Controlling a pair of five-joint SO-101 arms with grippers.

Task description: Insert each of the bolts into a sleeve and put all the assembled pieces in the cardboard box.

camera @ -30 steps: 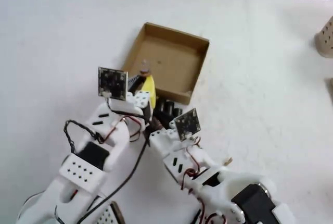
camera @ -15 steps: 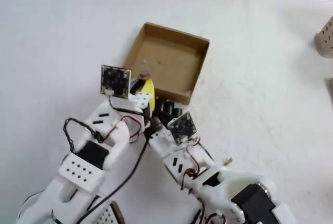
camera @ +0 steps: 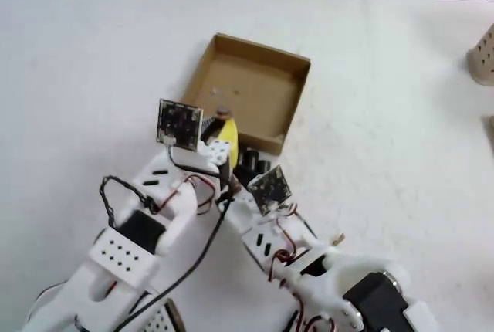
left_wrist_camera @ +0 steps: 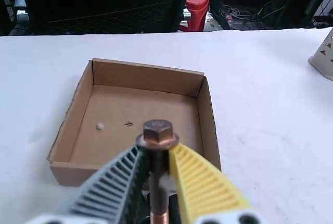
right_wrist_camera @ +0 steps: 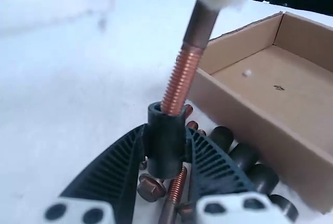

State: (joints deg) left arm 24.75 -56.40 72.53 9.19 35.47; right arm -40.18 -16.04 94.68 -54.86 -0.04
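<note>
My left gripper point(left_wrist_camera: 156, 174) is shut on a copper bolt point(left_wrist_camera: 157, 151), hex head up and threaded end down, just in front of the cardboard box point(left_wrist_camera: 83, 96). My right gripper point(right_wrist_camera: 165, 153) is shut on a black sleeve point(right_wrist_camera: 165, 140) held upright. The bolt's threaded tip point(right_wrist_camera: 177, 86) stands in the sleeve's mouth. In the high view the bolt head point(camera: 223, 113) sits at the box's near edge point(camera: 262, 140), with the two grippers meeting there. Loose bolts point(right_wrist_camera: 174, 195) and spare black sleeves point(right_wrist_camera: 244, 161) lie on the table under the right gripper.
The box point(camera: 251, 89) holds nothing but small specks. More black sleeves point(camera: 255, 158) lie against its near wall. A pale perforated holder point(camera: 482, 54) stands at the far right table edge. Bare white table spreads left and right of the box.
The left arm has carried the bolt rightward and nearer the box's edge, over the right gripper's sleeve. The right arm has shifted only slightly.
</note>
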